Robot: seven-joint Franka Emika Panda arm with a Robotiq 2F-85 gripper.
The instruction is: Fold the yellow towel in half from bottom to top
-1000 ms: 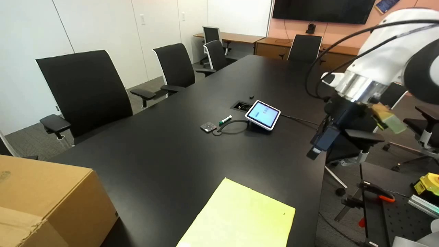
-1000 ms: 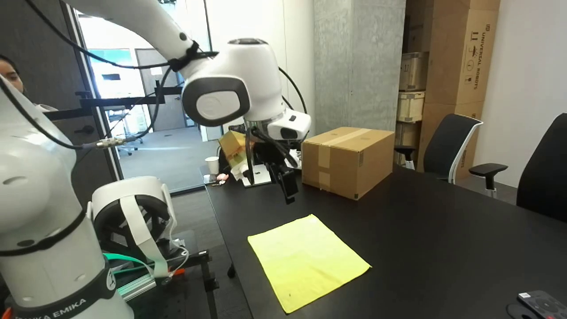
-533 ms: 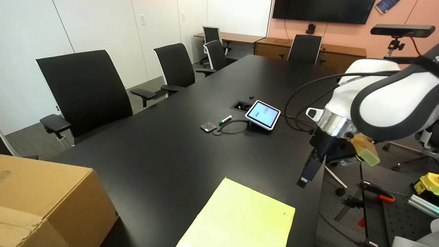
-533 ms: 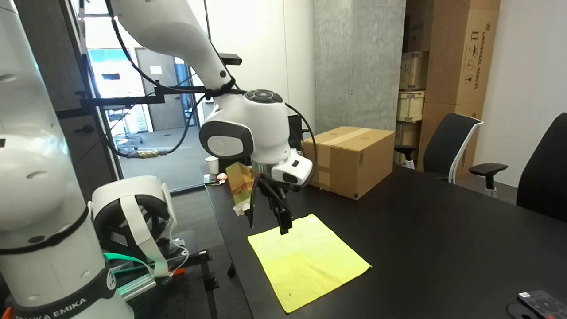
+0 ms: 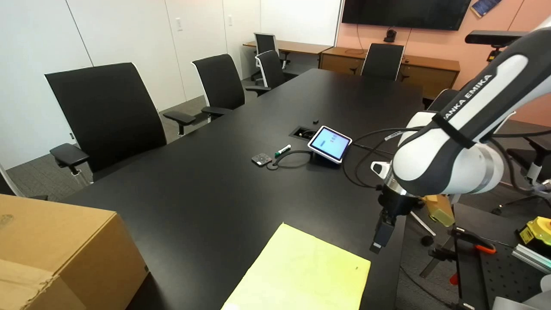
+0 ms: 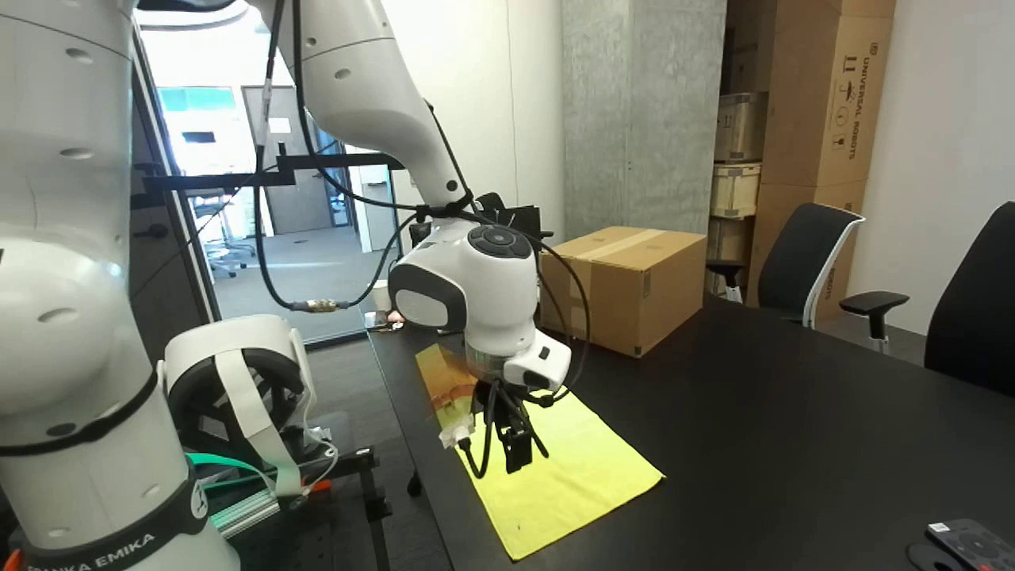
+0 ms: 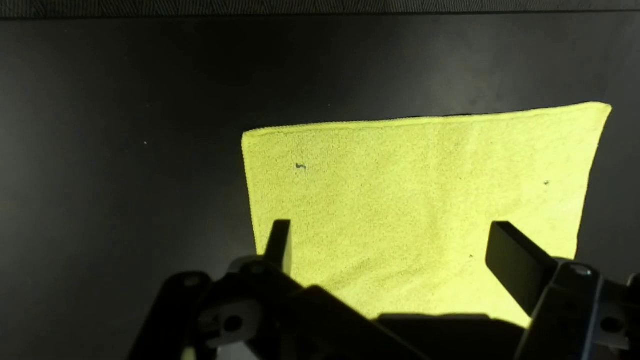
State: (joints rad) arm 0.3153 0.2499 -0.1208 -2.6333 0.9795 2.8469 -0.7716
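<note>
The yellow towel (image 6: 587, 468) lies flat and spread out on the dark table, with slight wrinkles; it also shows in an exterior view (image 5: 301, 271), cut off by the lower edge. In the wrist view the towel (image 7: 380, 190) fills the middle, with its upper edge and two upper corners visible; its lower part is hidden by the gripper. My gripper (image 7: 390, 225) is open and empty, with its two fingers wide apart and the towel below them. In both exterior views the gripper (image 5: 376, 247) (image 6: 518, 460) points down and appears above the table near the towel, apart from it.
A cardboard box (image 6: 626, 285) stands on the table beyond the towel. A tablet (image 5: 330, 144), a green marker (image 5: 283, 150) and a small dark square (image 5: 261, 159) lie further along the table. A remote (image 6: 971, 543) lies near the corner. A headset (image 6: 234, 357) is beside the arm's base.
The arm has moved down, and the gripper has come lower, now in front of the towel in an exterior view. The towel has not moved.
</note>
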